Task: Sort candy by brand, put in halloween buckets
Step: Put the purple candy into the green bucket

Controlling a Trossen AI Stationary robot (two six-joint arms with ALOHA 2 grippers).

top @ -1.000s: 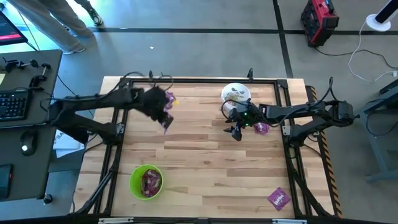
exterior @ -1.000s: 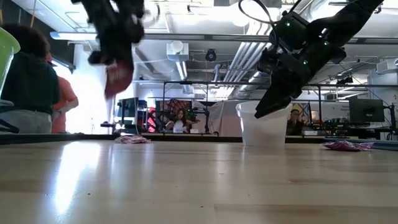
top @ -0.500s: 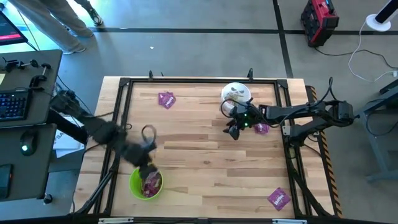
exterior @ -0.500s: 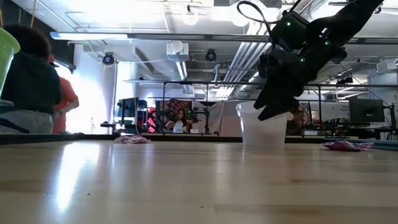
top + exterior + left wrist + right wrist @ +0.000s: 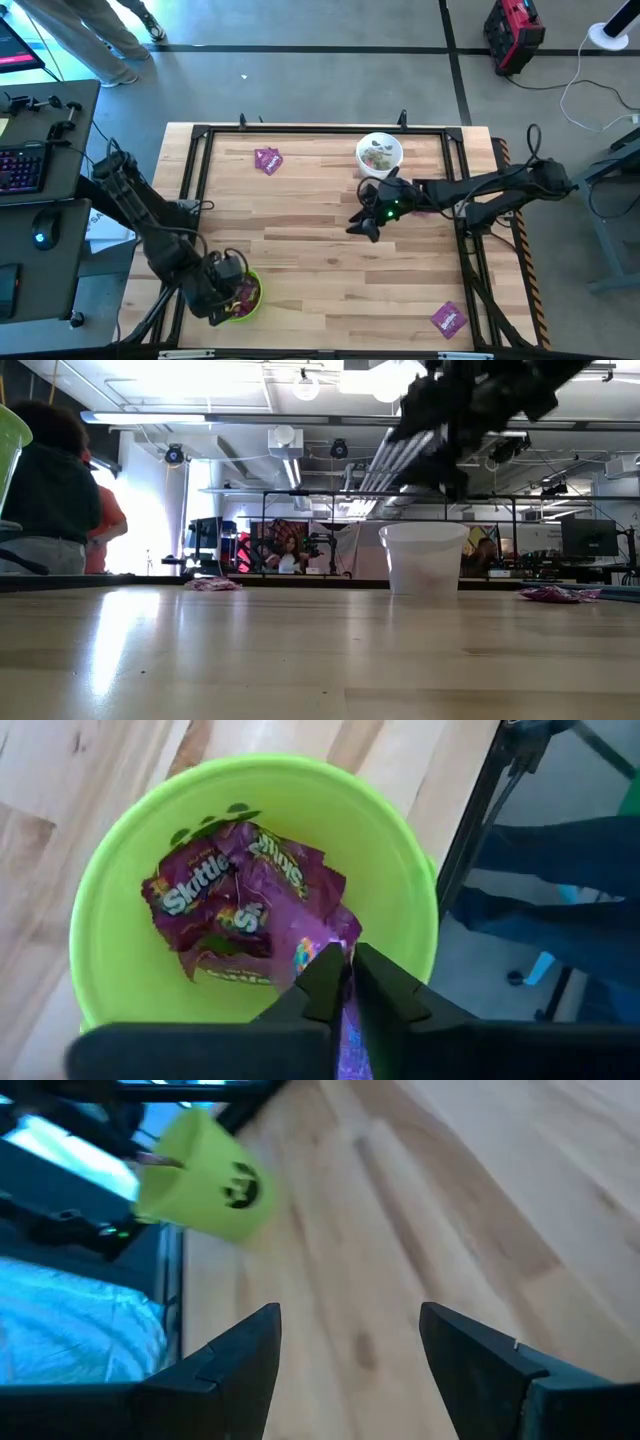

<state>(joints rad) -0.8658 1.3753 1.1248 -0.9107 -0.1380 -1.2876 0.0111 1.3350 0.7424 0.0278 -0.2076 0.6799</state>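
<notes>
My left gripper hovers over the lime green bucket at the table's near left, shut on a purple packet. Several more purple packets lie inside that bucket. My right gripper is open and empty above the table's middle, near side of the white bucket, which holds small wrapped sweets. Its fingers stand wide apart over bare wood. Three loose purple packets rest flat on the table: one at far left, one at the near right corner, one partly hidden under my right arm. My left gripper pinches the purple packet between its two fingers, coming from above and pointing down into the green bucket. The packet's upper part runs back between the fingers. Its lower part hangs onto the packets in the bucket.
A black metal frame rims the table. The low view shows the white bucket and flat packets at the far edge. People stand beyond the table's left. Bare wood lies between the buckets.
My left arm swung from the table's far left, carrying a purple packet, toward the near edge and now hangs over the green bucket. My right gripper drew away from the white bucket toward the table's middle and near side, rising in the low view.
</notes>
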